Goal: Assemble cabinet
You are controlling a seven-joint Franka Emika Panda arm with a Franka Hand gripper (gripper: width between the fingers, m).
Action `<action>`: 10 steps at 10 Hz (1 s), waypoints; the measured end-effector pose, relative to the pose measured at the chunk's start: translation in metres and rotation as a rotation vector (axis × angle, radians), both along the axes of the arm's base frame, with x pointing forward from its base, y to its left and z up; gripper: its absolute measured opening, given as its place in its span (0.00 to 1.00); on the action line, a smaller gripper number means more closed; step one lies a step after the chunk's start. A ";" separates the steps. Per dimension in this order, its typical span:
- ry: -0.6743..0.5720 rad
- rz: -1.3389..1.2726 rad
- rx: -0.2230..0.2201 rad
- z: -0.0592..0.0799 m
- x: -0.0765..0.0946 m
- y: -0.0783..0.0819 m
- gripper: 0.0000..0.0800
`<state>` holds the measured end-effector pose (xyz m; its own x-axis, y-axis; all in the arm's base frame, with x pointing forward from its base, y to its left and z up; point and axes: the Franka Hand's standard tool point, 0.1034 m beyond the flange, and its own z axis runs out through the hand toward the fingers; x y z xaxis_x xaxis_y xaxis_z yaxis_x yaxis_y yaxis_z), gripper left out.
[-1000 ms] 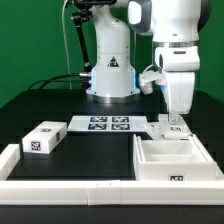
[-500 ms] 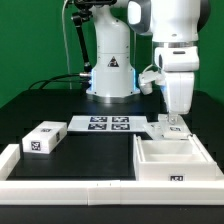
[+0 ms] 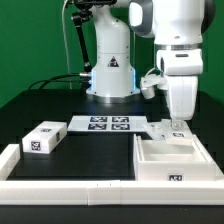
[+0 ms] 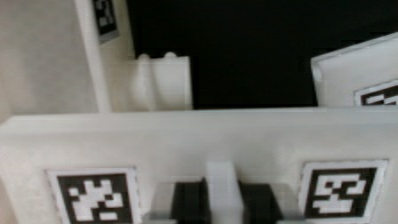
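The cabinet (image 3: 170,160), a large white open box with inner compartments and a tag on its front, lies at the exterior view's right, just behind the front rail. My gripper (image 3: 176,126) stands upright over the box's far wall. In the wrist view its two dark fingers (image 4: 189,205) flank a thin white rib of a separate tagged white piece, between two tags, and appear closed on it. A small white drawer block (image 3: 42,138) with tags lies far off at the exterior view's left.
The marker board (image 3: 105,124) lies behind the cabinet at mid-table. A low white border rail (image 3: 60,186) runs along the front. Another white part (image 4: 157,80) with rounded knobs and a tagged white piece (image 4: 365,85) lie just beyond the cabinet wall. The robot base (image 3: 110,70) stands at the back.
My gripper has shifted slightly toward the exterior view's right, and the separate white piece it holds has shifted a little with it. The drawer block has not moved.
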<state>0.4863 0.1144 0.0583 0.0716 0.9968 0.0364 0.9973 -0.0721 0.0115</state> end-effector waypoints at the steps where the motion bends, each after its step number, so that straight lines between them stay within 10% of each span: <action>1: 0.000 0.000 0.000 0.000 0.000 0.000 0.09; 5: -0.012 0.005 0.006 -0.001 0.009 -0.001 0.09; 10: -0.033 -0.020 0.014 0.001 0.059 -0.006 0.09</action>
